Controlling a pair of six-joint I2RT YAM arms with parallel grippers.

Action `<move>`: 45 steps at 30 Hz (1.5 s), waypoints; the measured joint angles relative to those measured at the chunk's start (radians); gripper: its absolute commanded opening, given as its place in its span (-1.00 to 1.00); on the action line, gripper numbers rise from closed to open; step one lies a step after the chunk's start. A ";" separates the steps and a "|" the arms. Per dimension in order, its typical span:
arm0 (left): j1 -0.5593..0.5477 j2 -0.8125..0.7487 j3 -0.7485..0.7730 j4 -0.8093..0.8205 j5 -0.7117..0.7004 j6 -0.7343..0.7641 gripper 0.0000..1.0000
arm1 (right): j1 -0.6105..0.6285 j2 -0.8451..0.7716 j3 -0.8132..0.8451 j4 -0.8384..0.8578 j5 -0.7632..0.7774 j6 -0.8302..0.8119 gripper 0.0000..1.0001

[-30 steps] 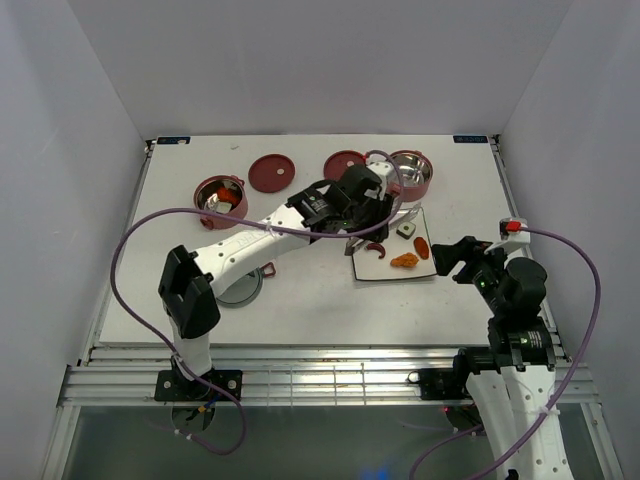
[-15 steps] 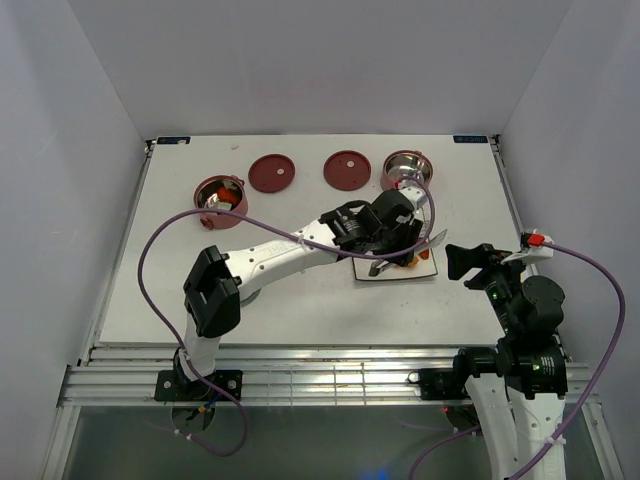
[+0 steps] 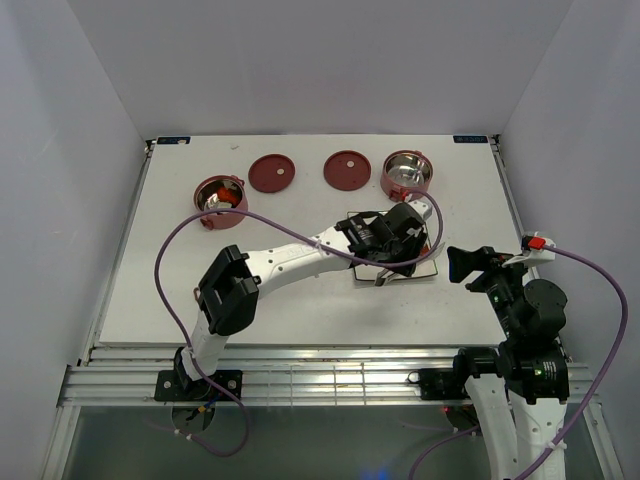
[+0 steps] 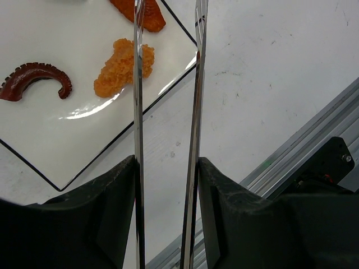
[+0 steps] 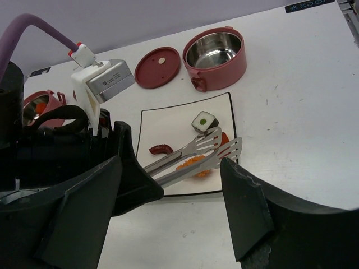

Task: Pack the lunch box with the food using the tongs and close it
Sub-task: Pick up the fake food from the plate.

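Tongs (image 4: 137, 112) in pinch of left gripper (image 4: 166, 168), tips past half-hidden nugget (image 4: 115, 73); right gripper (image 5: 170, 162) agape.

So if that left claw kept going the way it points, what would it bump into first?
The left gripper holds long silver metal tongs, which lead: they'd reach the white square plate first, probably at its right edge, by the red-orange piece; height above it is unclear.

White table (image 3: 320, 315) between plain pale walls (image 3: 300, 60)
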 measured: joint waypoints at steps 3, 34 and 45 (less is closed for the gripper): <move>-0.003 0.000 0.000 0.000 -0.011 0.015 0.11 | 0.000 -0.002 0.000 0.000 0.000 -0.003 0.54; -0.018 0.161 0.157 -0.116 -0.141 -0.051 0.14 | 0.000 -0.048 0.000 -0.016 -0.001 -0.011 0.54; -0.014 0.165 0.185 -0.143 -0.148 -0.071 0.14 | 0.000 -0.053 0.000 -0.023 0.000 -0.026 0.54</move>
